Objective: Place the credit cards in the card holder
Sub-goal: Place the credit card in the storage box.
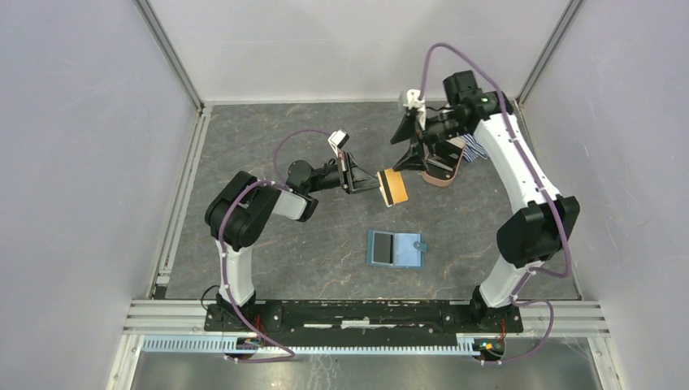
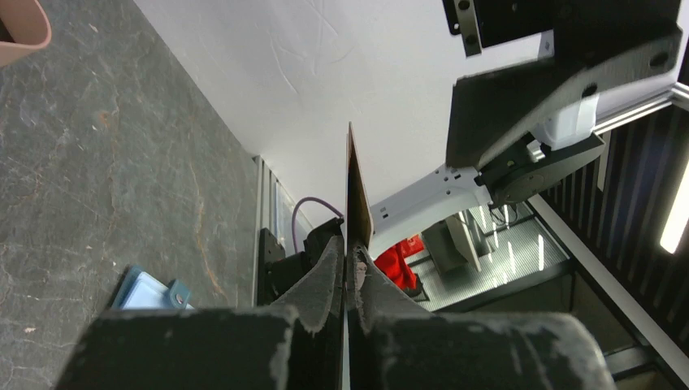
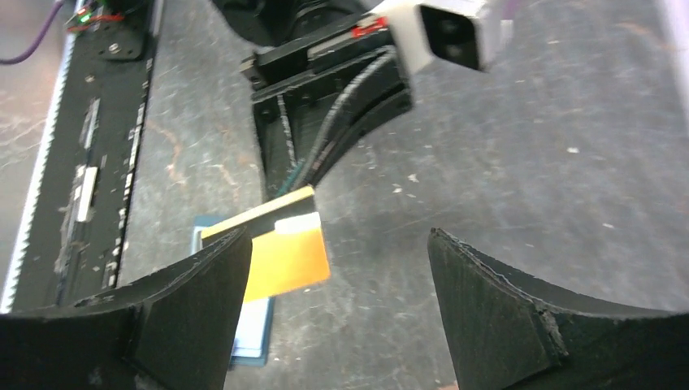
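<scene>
One gold card (image 1: 393, 187) sits pinched in the left claw (image 1: 372, 184); right claw (image 1: 409, 146) gapes nearby.

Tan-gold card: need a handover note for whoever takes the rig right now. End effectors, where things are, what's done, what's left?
Left end effector: shut on the tan-gold card, pinched by one edge, off the table.
Right end effector: open, empty, facing that card.
Card holder: lying open on the table between the arms; a dark card appears to sit in it.
Left to do: get the tan-gold card into the card holder.
</scene>
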Robot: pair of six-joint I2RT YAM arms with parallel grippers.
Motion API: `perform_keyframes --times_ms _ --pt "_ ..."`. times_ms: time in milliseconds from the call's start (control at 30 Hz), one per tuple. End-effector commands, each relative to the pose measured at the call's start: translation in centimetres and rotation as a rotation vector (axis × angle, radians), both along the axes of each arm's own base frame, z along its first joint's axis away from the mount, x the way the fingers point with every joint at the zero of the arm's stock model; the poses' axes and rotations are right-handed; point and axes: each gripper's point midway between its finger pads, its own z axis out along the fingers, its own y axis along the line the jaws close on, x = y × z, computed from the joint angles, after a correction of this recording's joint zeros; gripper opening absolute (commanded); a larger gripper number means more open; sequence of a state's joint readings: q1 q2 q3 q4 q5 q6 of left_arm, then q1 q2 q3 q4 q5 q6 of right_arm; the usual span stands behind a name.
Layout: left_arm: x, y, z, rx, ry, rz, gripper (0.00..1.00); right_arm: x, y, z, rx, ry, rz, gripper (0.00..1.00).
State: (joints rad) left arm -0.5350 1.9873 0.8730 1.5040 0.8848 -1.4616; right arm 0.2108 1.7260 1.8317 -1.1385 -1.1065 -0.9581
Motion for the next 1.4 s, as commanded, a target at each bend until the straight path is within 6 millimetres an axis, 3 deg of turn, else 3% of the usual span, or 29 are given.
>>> perform_keyframes --times_ms 0,133,400,567,700,1067,1367 --pt "-3.1 0.8 2.9 -0.087 -0.170 -0.110 0.02 -2.3 1.3 -1.9 -0.081 0.026 0.081 0.85" --pt "-3.3 0.9 3.1 -0.086 -0.191 -0.118 0.02 -2.0 1.7 -2.9 -0.109 0.069 0.073 0.82" --pt "-2.1 0.3 2.2 0.001 -0.227 -0.061 0.02 -4.4 2.9 -5.4 -0.138 0.160 0.121 0.74" --pt "-1.8 0.1 2.5 0.017 -0.255 -0.046 0.02 -4.6 2.9 -6.2 -0.157 0.184 0.121 0.73" --pt "-1.7 0.1 2.8 0.012 -0.260 -0.042 0.02 -4.5 3.0 -6.2 -0.158 0.195 0.116 0.70" --pt "-1.5 0.1 2.6 -0.020 -0.220 -0.048 0.02 -4.5 3.0 -5.3 -0.151 0.162 0.113 0.37" --pt "-1.5 0.1 0.6 -0.035 -0.098 -0.078 0.02 -3.9 2.7 -4.1 -0.138 0.113 0.096 0.28"
